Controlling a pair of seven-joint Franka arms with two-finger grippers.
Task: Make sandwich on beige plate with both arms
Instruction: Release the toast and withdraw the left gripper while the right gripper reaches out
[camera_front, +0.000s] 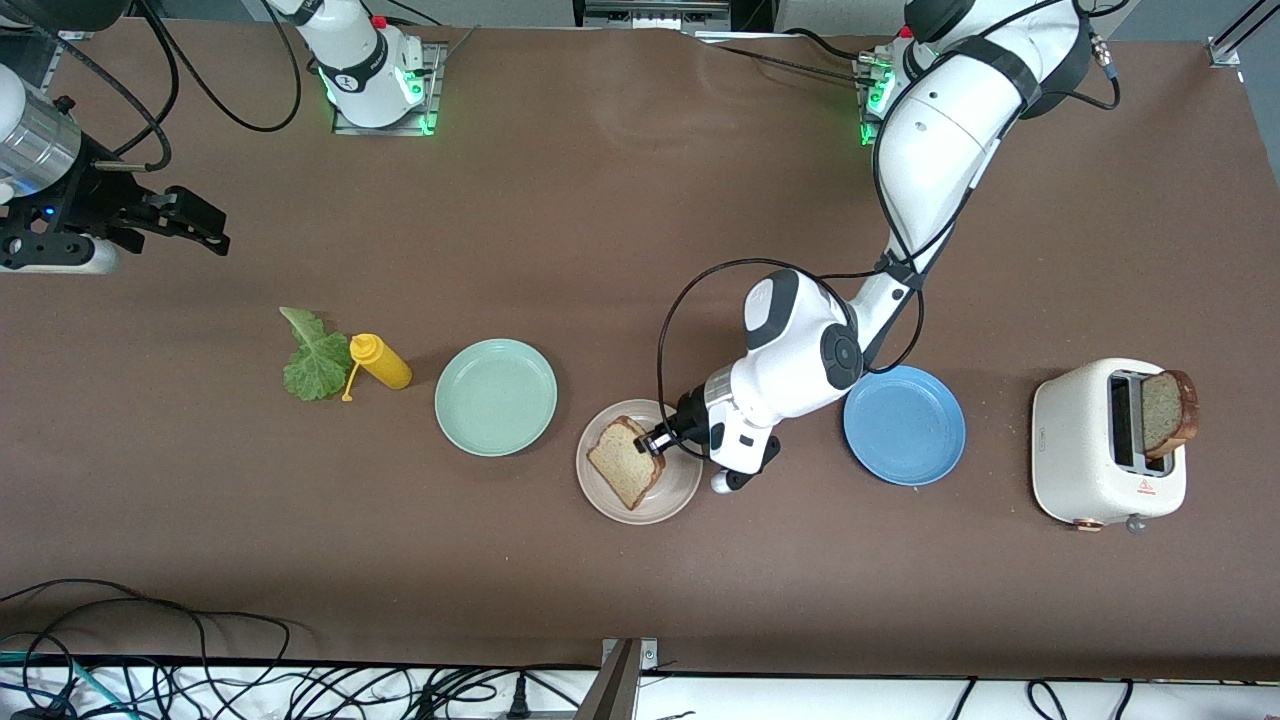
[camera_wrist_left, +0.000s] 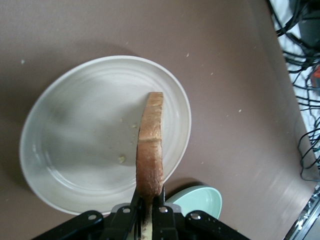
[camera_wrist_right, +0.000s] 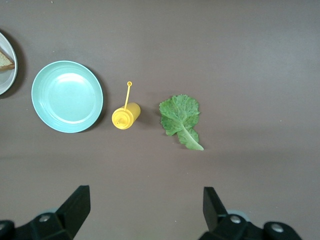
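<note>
The beige plate (camera_front: 672, 492) lies between the mint-green and blue plates. Over it, my left gripper (camera_front: 655, 440) is shut on the edge of a slice of tan bread (camera_front: 625, 462), whose face shows from above. In the left wrist view the slice (camera_wrist_left: 150, 145) runs crust-up from the fingers (camera_wrist_left: 165, 212) out over the plate (camera_wrist_left: 75, 145). A second slice (camera_front: 1168, 410) sticks out of the toaster (camera_front: 1085, 445). A lettuce leaf (camera_front: 315, 355) (camera_wrist_right: 181, 120) lies toward the right arm's end. My right gripper (camera_front: 224, 232) (camera_wrist_right: 145, 205) waits open and empty above that end.
A yellow mustard bottle (camera_front: 382, 362) (camera_wrist_right: 125, 117) lies beside the lettuce. The mint-green plate (camera_front: 496, 397) (camera_wrist_right: 67, 96) sits between the bottle and the beige plate. The blue plate (camera_front: 904, 424) sits partly under the left arm. Cables hang along the table's front edge.
</note>
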